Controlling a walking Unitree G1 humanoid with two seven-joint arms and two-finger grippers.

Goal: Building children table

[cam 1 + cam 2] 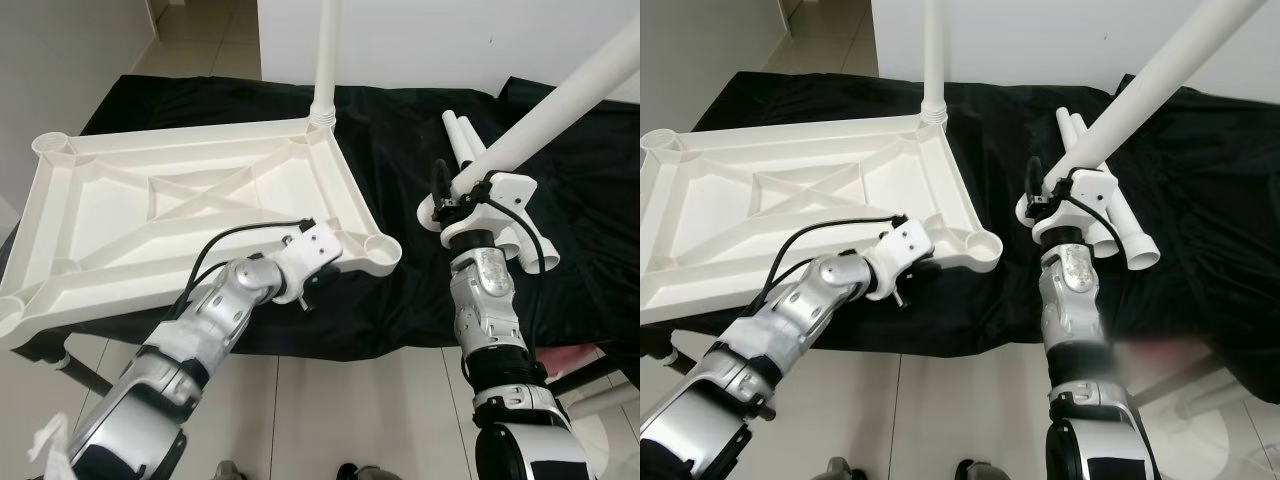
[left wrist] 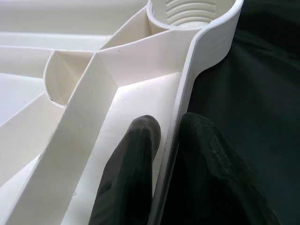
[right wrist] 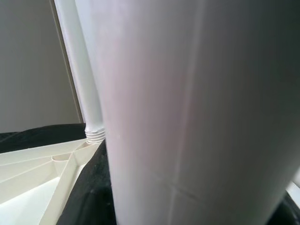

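Pinching the rim of the upturned white tabletop (image 1: 190,200), left tool (image 2: 166,140); right tool (image 1: 470,190) grips a leg (image 1: 560,95). No legible markings.

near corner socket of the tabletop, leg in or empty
Empty. The near corner socket shows bare threads with no leg in it, while the far corner's leg stands upright, screwed in.

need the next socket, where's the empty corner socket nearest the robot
In the left eye view, the empty socket is at the upturned tabletop's near right corner, just right of the left hand gripping its rim.
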